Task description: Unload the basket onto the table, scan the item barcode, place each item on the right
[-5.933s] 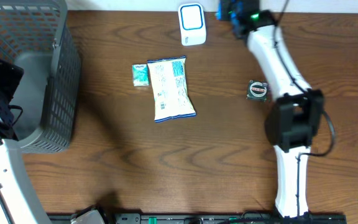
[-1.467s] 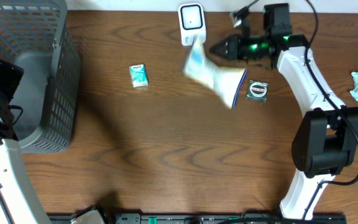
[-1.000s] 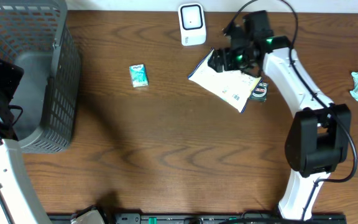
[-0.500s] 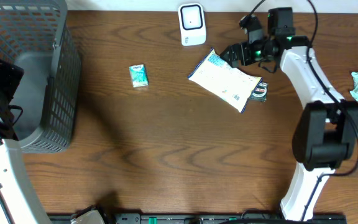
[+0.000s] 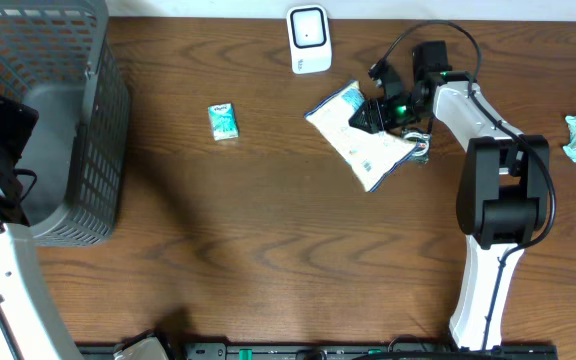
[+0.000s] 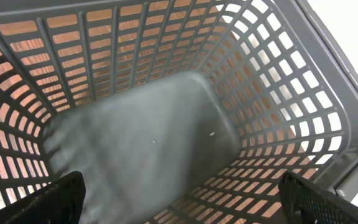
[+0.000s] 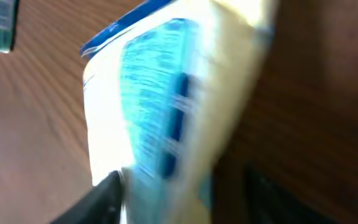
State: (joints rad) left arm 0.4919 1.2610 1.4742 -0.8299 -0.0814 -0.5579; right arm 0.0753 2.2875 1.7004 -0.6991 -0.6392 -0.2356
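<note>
Shows left gripper [image 6: 185,202] spread wide above grey plastic lattice basket [image 5: 98,150], right gripper [image 5: 379,105] straddling crumpled white-and-blue snack bag [image 5: 358,142], pinch impossible to tell, near small white scanner [image 5: 309,38]; risks loose bag sagging, barcode hidden.

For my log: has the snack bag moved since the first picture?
Yes. The snack bag went right, away from the small green pack, past the scanner.

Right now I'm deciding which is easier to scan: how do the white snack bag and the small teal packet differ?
The white snack bag is far larger than the teal packet. The bag lies skewed with the right claw at its upper edge, while the packet lies alone, roughly straight. The bag is mostly white, the packet teal. Both are printed packages.
</note>
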